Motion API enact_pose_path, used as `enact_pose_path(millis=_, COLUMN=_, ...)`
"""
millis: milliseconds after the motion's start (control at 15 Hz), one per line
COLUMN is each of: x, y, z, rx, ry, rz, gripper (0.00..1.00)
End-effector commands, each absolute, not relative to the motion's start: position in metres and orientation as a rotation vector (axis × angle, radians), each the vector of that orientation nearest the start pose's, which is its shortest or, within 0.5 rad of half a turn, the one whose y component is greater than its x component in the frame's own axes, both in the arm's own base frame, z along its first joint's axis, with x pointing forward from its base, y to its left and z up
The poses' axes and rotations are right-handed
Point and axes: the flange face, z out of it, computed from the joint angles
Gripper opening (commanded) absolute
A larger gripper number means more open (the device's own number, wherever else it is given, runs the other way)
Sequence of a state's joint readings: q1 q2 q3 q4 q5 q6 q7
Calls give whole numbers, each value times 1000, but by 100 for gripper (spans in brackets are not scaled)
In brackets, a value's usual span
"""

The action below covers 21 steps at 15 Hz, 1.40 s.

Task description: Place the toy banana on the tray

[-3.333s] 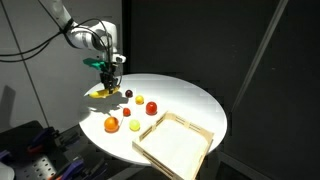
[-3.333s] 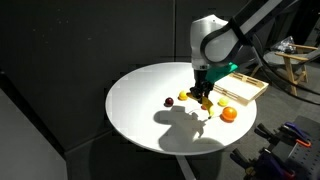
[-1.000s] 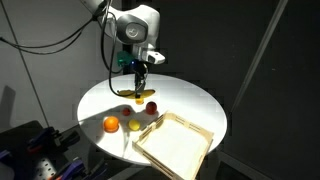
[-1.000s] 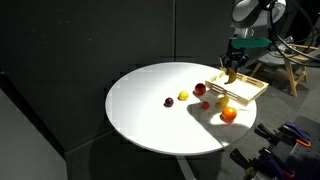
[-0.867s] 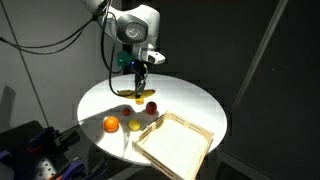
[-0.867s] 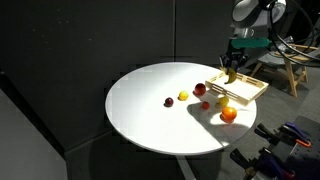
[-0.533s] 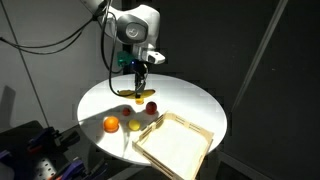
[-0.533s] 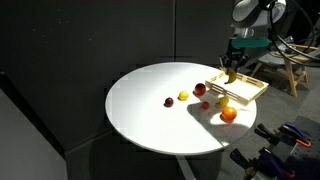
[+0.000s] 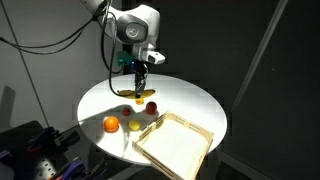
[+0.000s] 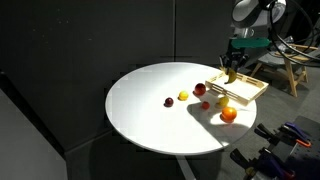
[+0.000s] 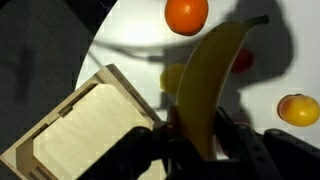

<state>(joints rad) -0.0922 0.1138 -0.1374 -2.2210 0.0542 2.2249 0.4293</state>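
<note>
My gripper (image 9: 138,80) is shut on the toy banana (image 9: 141,93), a curved yellow fruit that hangs from the jaws above the round white table. In the wrist view the banana (image 11: 210,85) runs up from between the fingers, over the loose fruits. The light wooden tray (image 11: 80,130) lies just to its left with nothing in it. In both exterior views the tray (image 9: 172,143) (image 10: 240,90) sits at the table's edge. The gripper (image 10: 231,66) hovers by the tray's rim.
An orange ball (image 9: 110,124), a yellow-green fruit (image 9: 133,125) and red fruits (image 9: 152,108) lie on the table (image 9: 190,100) beside the tray. The wrist view shows the orange ball (image 11: 186,14) and a yellow-orange fruit (image 11: 298,109). Dark curtains surround the table.
Since 3.3 s ago the gripper has lifted the banana higher and carried it toward the tray. Over the last second nothing has moved.
</note>
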Motion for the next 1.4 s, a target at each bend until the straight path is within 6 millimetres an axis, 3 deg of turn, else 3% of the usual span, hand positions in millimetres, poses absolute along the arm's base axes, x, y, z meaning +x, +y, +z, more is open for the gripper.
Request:
enact_pose_path(millis=0, x=515, y=-118, z=317, rx=-2936, ry=1062, rz=174, gripper=40)
enact_pose_path(millis=67, x=515, y=-118, z=317, rx=-2936, ry=1062, rz=174, gripper=15)
enact_pose_path(millis=600, x=526, y=-128, z=322, rx=-2916, ry=1088, rz=141, gripper=15)
enact_pose_path(millis=1333, x=562, y=-176, z=337, rx=-2878, ry=1207, rz=77, gripper=15)
